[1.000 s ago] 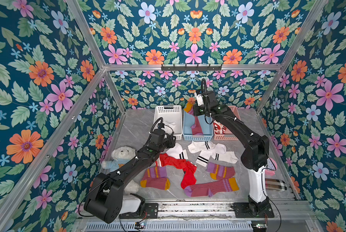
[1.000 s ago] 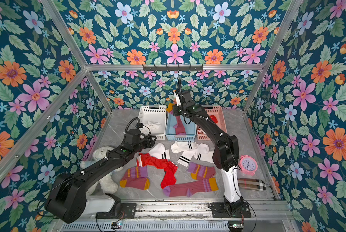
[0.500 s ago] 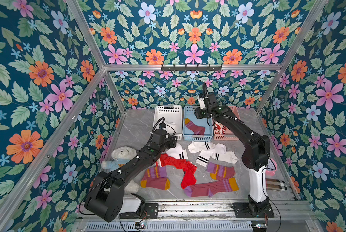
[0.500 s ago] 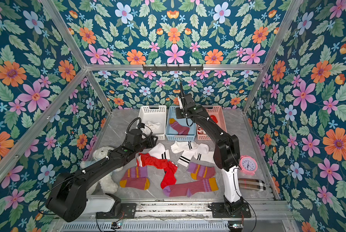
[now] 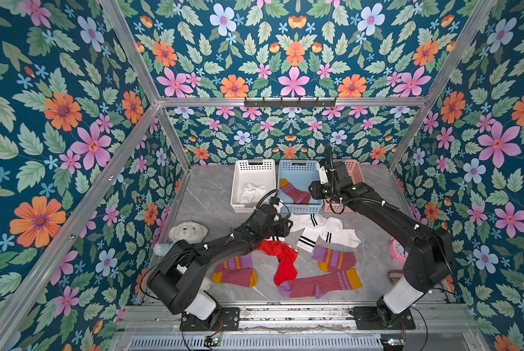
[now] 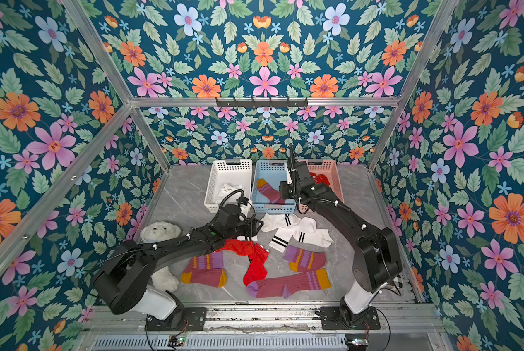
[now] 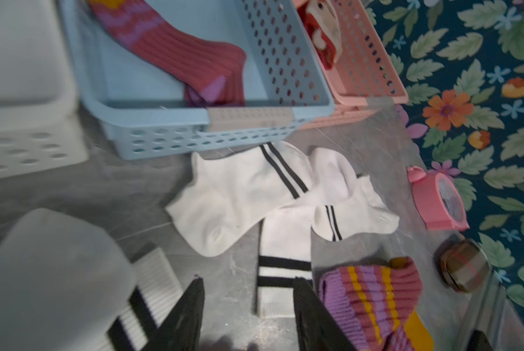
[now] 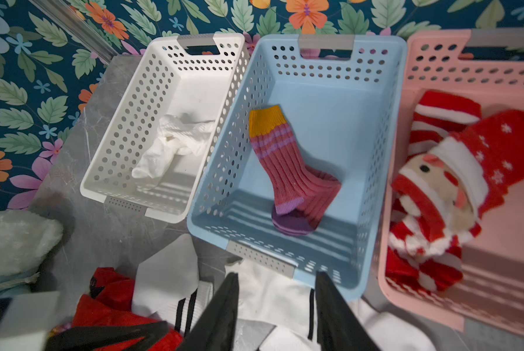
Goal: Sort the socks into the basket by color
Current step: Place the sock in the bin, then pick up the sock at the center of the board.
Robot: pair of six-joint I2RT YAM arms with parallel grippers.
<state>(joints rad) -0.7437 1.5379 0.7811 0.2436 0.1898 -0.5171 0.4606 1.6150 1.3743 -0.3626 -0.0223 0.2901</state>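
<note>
A maroon sock (image 8: 288,173) lies in the blue basket (image 5: 297,165), a white sock (image 8: 172,142) in the white basket (image 5: 253,165) and red Santa socks (image 8: 446,170) in the pink basket (image 5: 353,167). My right gripper (image 8: 277,275) hangs open and empty over the blue basket's near rim. On the table lie white striped socks (image 5: 321,231), a red sock (image 5: 280,258) and three maroon socks (image 5: 318,284). Low over a white sock's cuff (image 7: 282,270), my left gripper (image 7: 248,281) stands open with nothing between its fingers.
A white teddy bear (image 5: 187,232) sits at the left by my left arm. A pink alarm clock (image 5: 396,250) and a plaid item (image 7: 464,267) lie at the right wall. The three baskets stand in a row against the back wall.
My right gripper opened and dropped the maroon sock into the blue basket, then drew back toward the basket's near rim. My left gripper shifted slightly toward the white socks.
</note>
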